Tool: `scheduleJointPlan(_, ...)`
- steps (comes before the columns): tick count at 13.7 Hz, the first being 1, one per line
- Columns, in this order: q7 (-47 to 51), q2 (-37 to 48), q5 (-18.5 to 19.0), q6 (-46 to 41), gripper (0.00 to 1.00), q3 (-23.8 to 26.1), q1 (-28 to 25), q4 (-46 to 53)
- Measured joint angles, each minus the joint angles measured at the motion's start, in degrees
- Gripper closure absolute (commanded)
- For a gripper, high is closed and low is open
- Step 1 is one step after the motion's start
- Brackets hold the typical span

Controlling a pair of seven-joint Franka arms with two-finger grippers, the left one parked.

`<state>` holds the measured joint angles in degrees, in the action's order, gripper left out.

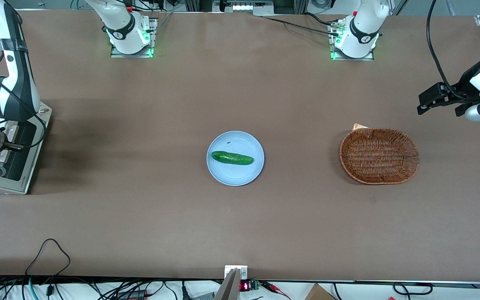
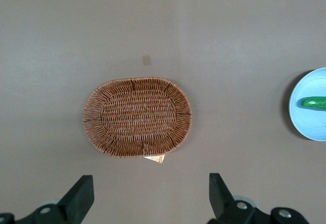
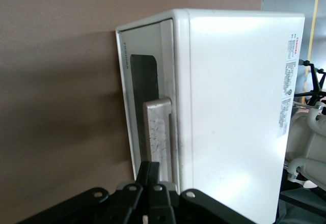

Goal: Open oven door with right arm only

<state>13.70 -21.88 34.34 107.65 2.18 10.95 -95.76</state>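
While the right arm point(image 1: 2, 83) bends down over the toaster oven point(image 1: 8, 166) at its own end of the table point(image 1: 140, 216), its gripper point(image 3: 148, 180) sits right at the bar handle point(image 3: 158, 132) of the oven door point(image 3: 147, 107). From the wrist view the black fingers point(image 3: 146, 175) lie close together against the handle's end, though whether they pinch it I cannot tell. The oven door is shut flush against the cream-white body, its dark glass window point(image 3: 144, 79) beside the handle. Near the table's middle a pale blue plate point(image 1: 219, 171) carries a cucumber point(image 1: 232, 158). An oval wicker basket point(image 1: 379, 156) rests toward the parked arm's end, well apart from the oven.
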Motion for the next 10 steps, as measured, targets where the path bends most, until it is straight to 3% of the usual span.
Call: scheduleJointPlan(10,0.16,-1.11,3.20,0.10,1.00,-2.99,-0.78,-2.54)
